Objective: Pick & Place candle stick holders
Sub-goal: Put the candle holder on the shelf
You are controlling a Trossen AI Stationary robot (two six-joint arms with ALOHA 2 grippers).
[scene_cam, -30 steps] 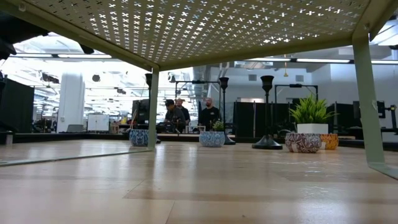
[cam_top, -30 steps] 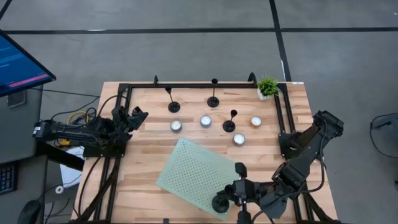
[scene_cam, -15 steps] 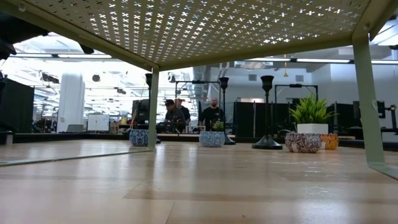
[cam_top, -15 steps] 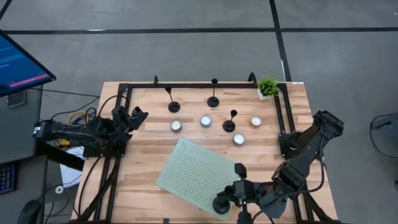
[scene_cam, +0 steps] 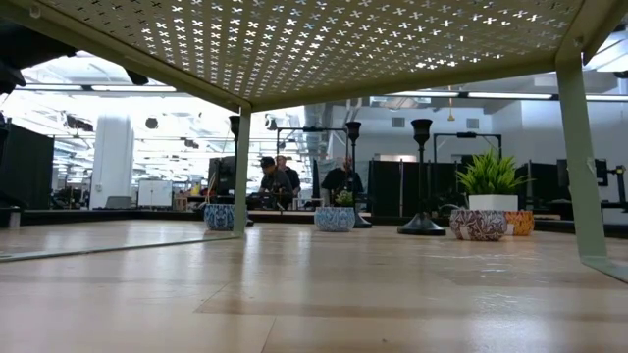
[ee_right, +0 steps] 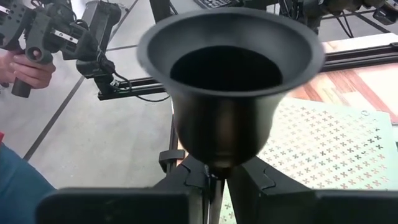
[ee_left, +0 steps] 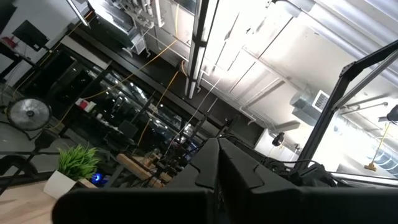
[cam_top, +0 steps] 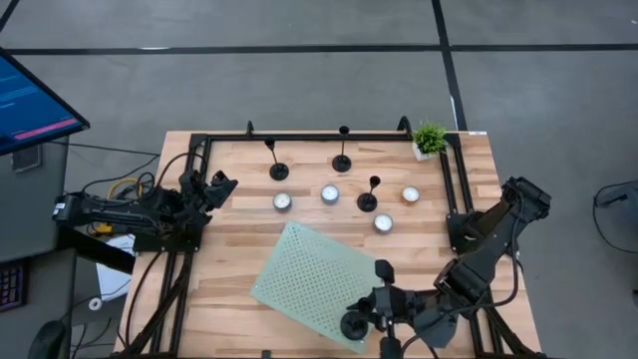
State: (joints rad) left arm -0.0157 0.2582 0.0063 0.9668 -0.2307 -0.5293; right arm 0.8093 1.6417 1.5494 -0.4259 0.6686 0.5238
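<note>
From the high view, I see my right tool (cam_top: 371, 304) at the near edge of the table (cam_top: 229, 299), over the corner of the green perforated shelf (cam_top: 304, 274). It grasps one candle stick holder (cam_top: 353, 324) by the stem, I think to set it on this shelf. Three other holders stand far on the table: one (cam_top: 278, 170), one (cam_top: 342, 161), one (cam_top: 368, 199), between the white tealights (cam_top: 330, 193) and near the small plant (cam_top: 430, 138). My left tool (cam_top: 221, 186) waits clenched at the left side, holding nothing.

In the low view, the shelf is above the camera, and I see a holder (scene_cam: 422, 224) standing upright far behind.

In the right wrist view, the cup of the held holder (ee_right: 225, 74) fills the picture, its stem still between my fingers (ee_right: 186, 180).

Compared with one second before, the right tool has moved a little to the left, and its grasp seems to begin loosening.
</note>
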